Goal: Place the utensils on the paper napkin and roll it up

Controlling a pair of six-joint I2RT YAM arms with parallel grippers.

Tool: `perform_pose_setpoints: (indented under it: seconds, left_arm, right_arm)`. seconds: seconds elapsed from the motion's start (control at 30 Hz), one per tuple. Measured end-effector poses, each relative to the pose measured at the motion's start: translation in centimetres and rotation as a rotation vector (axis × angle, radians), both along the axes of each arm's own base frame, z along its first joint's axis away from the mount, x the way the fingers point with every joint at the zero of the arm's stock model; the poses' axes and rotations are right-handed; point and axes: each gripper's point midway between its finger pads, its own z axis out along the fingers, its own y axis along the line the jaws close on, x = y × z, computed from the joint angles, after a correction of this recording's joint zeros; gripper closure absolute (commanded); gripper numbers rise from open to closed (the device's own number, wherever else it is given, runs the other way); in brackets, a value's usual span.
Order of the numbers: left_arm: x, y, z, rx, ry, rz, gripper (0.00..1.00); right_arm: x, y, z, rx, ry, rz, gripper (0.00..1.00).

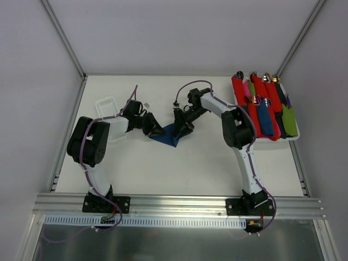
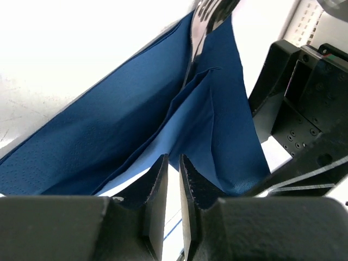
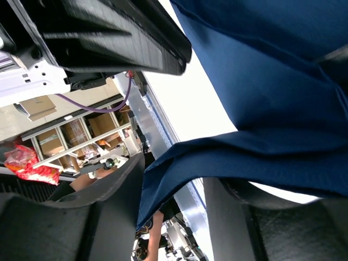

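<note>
Plainly the rolling step is in hand. The napkin (image 1: 167, 137) lies at the middle of the tabletop (image 1: 179, 174), gathered into loose folds rather than spread flat, and both arms meet over it from either side.

At least one utensil (image 2: 208, 19) seems to be wrapped already: its shiny metal end pokes out of the fold at the top of the left wrist view. I cannot make out a second one.

The left tool (image 2: 173, 163) has its fingers (image 2: 156, 187) drawn almost together with only a sliver of gap. Nothing shows inside that gap, and the napkin lies just past the tips. The right tool (image 3: 174, 173) stands about half open. A hanging fold of the napkin passes between its fingers (image 3: 103, 217), but they do not clamp it. So neither tool appears to have a real hold at this moment.

The next move, as I judge it, calls for a fresh pinch on the loose edge. That edge then has to be turned over the utensil while the other tool steadies the bundle. The paper is thin, so the wrap must be snug without tearing it or letting the utensil slip out of the open end.

The napkin itself is dark navy and faintly dimpled. It looks paler where a flap turns back, and a long slanting crease runs through it. For now it is a slack wedge, not yet a narrow roll.
</note>
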Motion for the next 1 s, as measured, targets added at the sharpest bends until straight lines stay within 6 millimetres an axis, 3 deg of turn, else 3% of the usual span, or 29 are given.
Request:
perform_pose_setpoints:
  seconds: [0.3,0.83,1.0]
  left_arm:
    - [-0.3,0.5,-0.8,0.038,0.028,0.013,0.87]
    - [-1.5,1.6,-3.5,0.113,0.111,0.019,0.90]
    - [-1.6,1.8,-3.7,0.116,0.121,0.023,0.84]
  right_arm:
    - [-0.1,1.2,0.1,0.022,0.010,0.014,0.31]
    - [0.9,3.0,0.0,0.033,-0.029,-0.005,0.32]
    - [1.7,3.6,-0.3,0.027,-0.058,-0.026,0.30]
